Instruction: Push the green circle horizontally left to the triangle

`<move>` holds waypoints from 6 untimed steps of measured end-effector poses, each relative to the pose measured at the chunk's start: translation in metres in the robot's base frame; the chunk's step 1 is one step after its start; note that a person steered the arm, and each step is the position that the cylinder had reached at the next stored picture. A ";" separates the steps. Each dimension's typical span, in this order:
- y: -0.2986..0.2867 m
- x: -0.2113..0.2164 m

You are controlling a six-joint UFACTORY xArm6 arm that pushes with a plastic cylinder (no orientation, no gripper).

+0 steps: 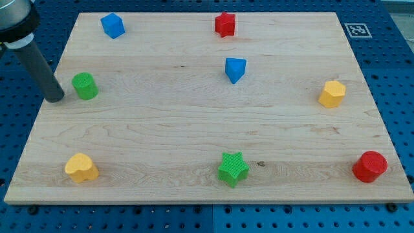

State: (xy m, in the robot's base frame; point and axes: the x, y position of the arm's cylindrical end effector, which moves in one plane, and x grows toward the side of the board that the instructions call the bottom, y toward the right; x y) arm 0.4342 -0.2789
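The green circle [85, 86] sits near the board's left edge, in the upper half. The blue triangle [235, 69] lies well to its right, near the middle of the board's top part. My tip [55, 98] rests just left of the green circle, a small gap apart from it, at the board's left edge. The dark rod rises from the tip toward the view's top left corner.
A blue cube [112, 25] and a red star [224, 24] lie along the top. A yellow hexagon [332, 94] is at the right, a red circle [370, 166] at bottom right, a green star [233, 169] at bottom middle, a yellow heart [81, 168] at bottom left.
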 end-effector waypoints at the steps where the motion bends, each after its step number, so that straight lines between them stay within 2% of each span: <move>1: 0.030 0.000; 3: 0.095 0.000; 5: 0.077 -0.023; 6: 0.087 -0.023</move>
